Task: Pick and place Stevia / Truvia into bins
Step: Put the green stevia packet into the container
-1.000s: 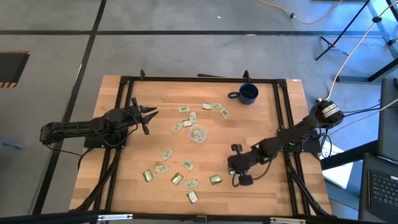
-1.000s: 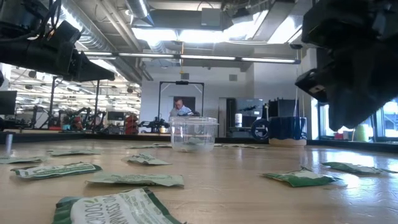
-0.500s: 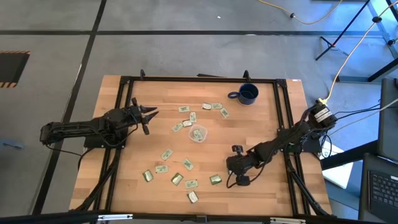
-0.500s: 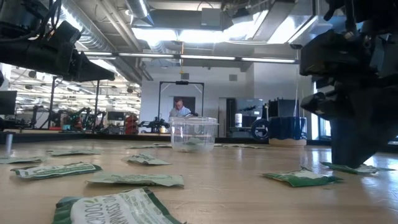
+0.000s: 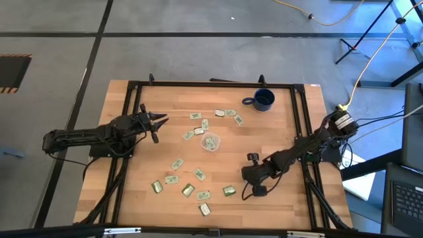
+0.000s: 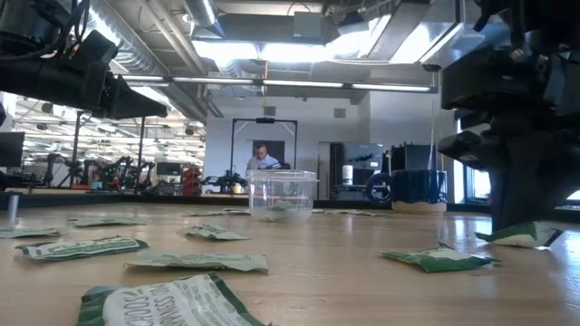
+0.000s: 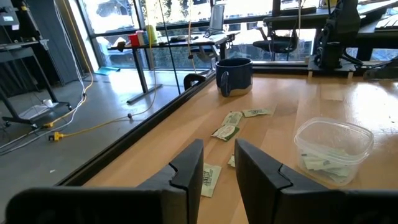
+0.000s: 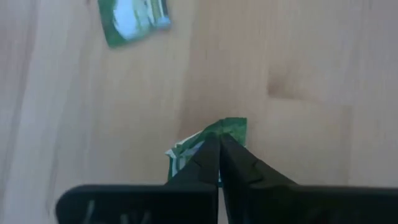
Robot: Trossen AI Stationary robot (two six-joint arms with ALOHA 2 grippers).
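Observation:
Several small green-and-white sachets lie flat and scattered on the wooden table. The clear plastic cup stands mid-table with a few sachets inside. My right gripper points down at the near right part of the table, shut on one sachet. In the high view the gripper itself hides that sachet. A second sachet lies just beyond it. My left gripper hovers open over the table's left side, left of the cup and pointing toward it. My right gripper pinches one sachet between its two fingertips at one end, coming from above and pointing down. The sachet sits crumpled and tilted below the fingers. Its lower edge is at the table top; whether it is lifted clear I cannot tell.
A dark blue mug stands near the far edge, right of centre. A black frame runs along the table's sides. Bare wood lies around the right gripper toward the table's right edge. A person sits far off in the room behind.
My right gripper has come down onto the table, shifting slightly toward the near left, and has taken hold of a sachet. That sachet lay flat half a second ago and now stands crumpled and tilted under the fingers.

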